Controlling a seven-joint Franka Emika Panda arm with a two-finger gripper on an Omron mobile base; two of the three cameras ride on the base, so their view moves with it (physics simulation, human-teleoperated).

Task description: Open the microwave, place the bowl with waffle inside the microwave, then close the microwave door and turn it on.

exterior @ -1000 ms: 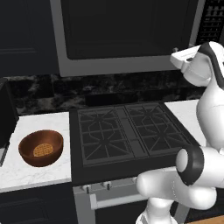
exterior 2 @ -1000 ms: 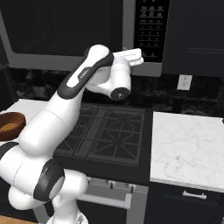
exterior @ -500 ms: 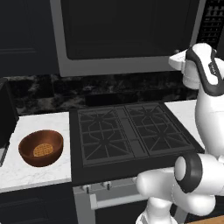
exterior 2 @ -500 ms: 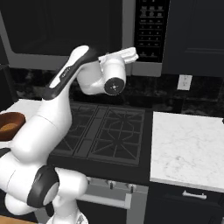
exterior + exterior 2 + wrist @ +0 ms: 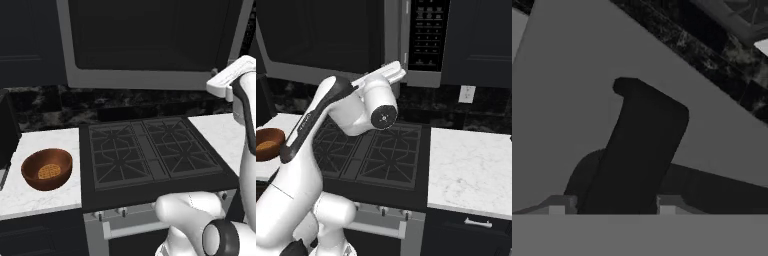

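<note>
The microwave (image 5: 150,75) hangs over the stove with its dark glass door (image 5: 150,35) slightly open. Its dark vertical handle bar (image 5: 404,30) runs beside the black button panel (image 5: 428,32). My gripper (image 5: 401,69) is raised to the door's lower right corner, at the foot of the handle. In the hand view the handle (image 5: 637,150) looms close between my fingertips (image 5: 557,207), and the gripper (image 5: 612,207) is open around it. The reddish-brown bowl (image 5: 47,170) sits on the left counter with the waffle (image 5: 49,171) inside; its edge also shows as the bowl (image 5: 267,142).
A black gas stove (image 5: 150,150) lies directly below the microwave. White marble counters flank it on the left (image 5: 30,200) and on the right (image 5: 471,170). A wall outlet (image 5: 466,93) is on the dark backsplash. Dark cabinets flank the microwave.
The forearm and wrist have swung and turned while the hand stayed by the microwave's lower right corner, near the handle. The bowl has not moved.
</note>
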